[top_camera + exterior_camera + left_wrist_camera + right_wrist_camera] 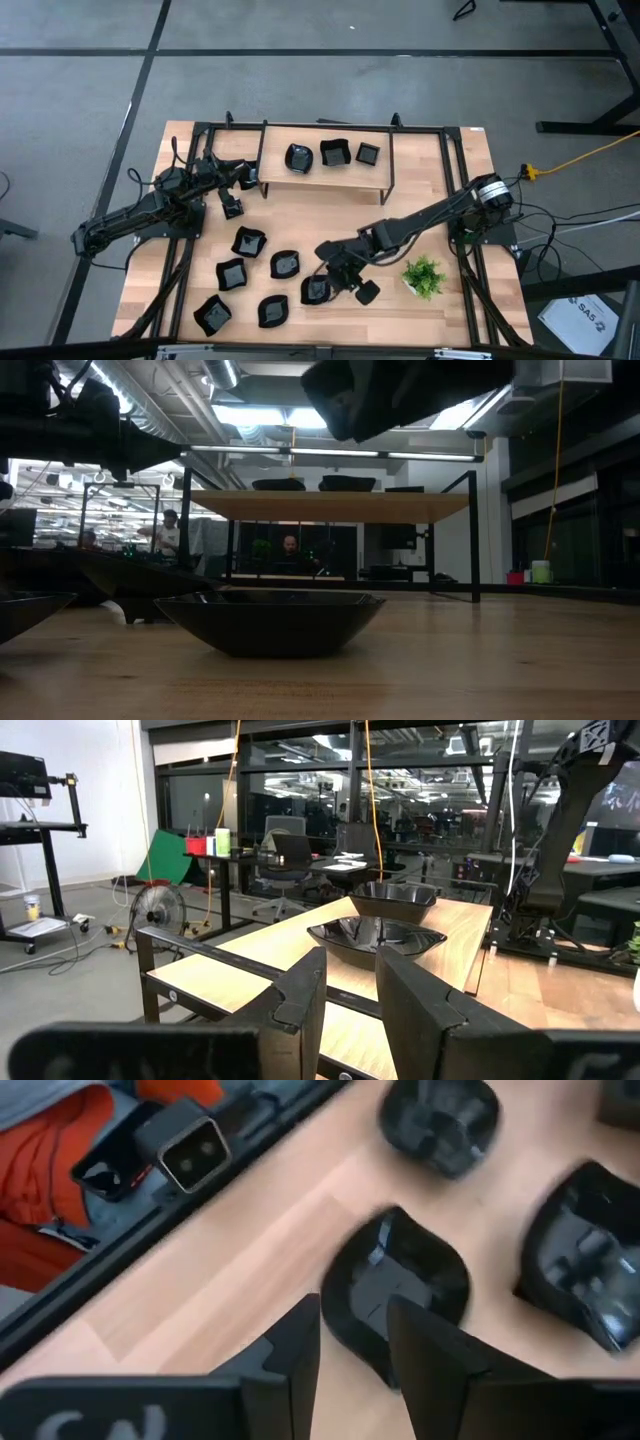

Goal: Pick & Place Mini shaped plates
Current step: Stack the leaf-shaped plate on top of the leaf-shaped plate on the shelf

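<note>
Fingers of the right gripper (pixel 350 1345) stand parted, well above a glossy black wavy-edged mini plate (pixel 398 1292) on the wooden table (pixel 460 250). The left gripper (pixel 350 982), released, holds nothing beside the raised wooden shelf (pixel 330 178).

Lighting and picture quality: even overhead light, one backlit view, one blurred view.

High view: bright, flat illumination from above; table (pixel 420 160) evenly lit, shadows short and soft beneath the arms and the shelf (pixel 325 172). Low view: strongly backlit; ceiling strip lights (pixel 250 415) glare white, while the near dish (pixel 270 620) and the arm overhead (pixel 400 390) read as dark silhouettes; tabletop foreground soft. Left wrist view: daylight-bright room, glass wall behind carries reflections; the near fingers (pixel 300 1000) are out of focus, dishes (pixel 375 935) on the shelf show glossy highlights. Right wrist view: motion-blurred throughout; the dish (pixel 400 1280) beneath is smeared, with pale sheen on its rim.
</note>
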